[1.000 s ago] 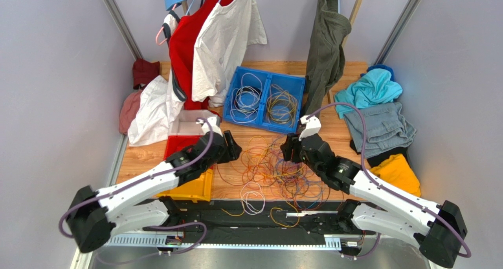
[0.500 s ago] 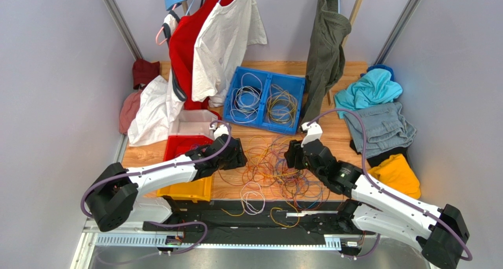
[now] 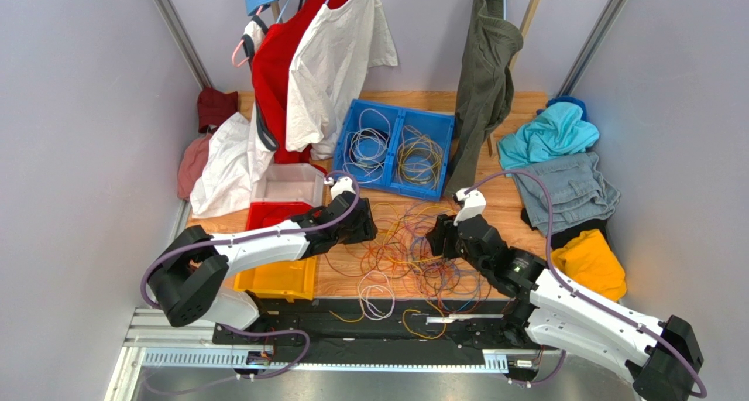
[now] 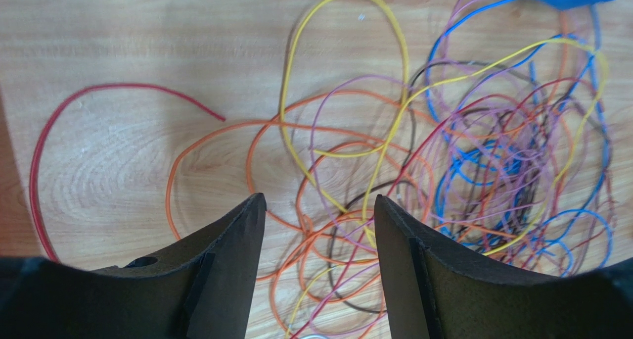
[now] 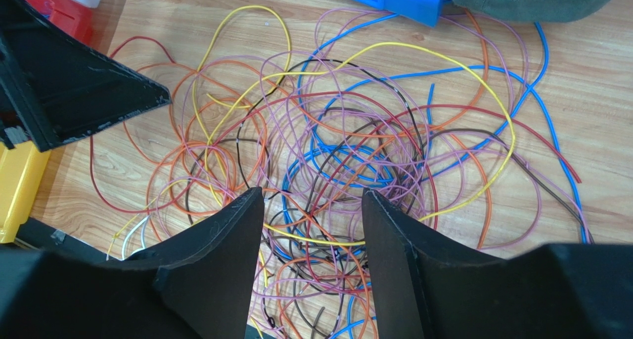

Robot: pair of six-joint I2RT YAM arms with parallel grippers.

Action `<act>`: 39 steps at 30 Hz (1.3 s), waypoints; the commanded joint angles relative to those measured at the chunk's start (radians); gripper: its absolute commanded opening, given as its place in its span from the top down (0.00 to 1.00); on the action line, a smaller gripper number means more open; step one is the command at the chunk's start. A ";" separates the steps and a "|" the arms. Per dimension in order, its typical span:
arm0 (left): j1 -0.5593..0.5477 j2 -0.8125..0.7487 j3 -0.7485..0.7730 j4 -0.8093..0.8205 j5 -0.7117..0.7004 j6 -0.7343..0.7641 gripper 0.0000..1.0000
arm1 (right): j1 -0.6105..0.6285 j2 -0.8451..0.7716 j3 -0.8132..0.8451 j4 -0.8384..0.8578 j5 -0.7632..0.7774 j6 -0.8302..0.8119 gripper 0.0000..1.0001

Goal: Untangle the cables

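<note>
Evidently, the left end effector [image 4: 318,199] and right end effector [image 5: 312,193] hang part-open and empty at either side of the tangled cables [image 3: 413,247] mid-worktop [image 4: 111,27], probably flanking the knot to tease strands apart.

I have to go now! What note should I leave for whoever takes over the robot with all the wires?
Left gripper: open, holding nothing, over the tangle's left side.
Right gripper: open, holding nothing, over the tangle's middle.
Cables: one knotted heap mid-table; a white coil lies nearer the front edge.
Done: some coiled wires sit in the blue bin.
Left: pull the heap's strands apart.
</note>
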 commanded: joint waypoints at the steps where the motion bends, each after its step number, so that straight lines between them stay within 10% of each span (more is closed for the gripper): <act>1: -0.004 0.011 -0.047 0.063 0.039 -0.014 0.36 | -0.002 -0.031 -0.030 0.017 -0.002 0.022 0.45; 20: 0.007 0.032 0.051 0.018 -0.012 0.060 0.36 | 0.000 -0.080 -0.064 -0.006 0.038 0.063 0.45; 39: 0.100 0.422 0.263 -0.001 -0.033 0.098 0.44 | -0.002 -0.117 -0.066 -0.009 0.044 0.049 0.44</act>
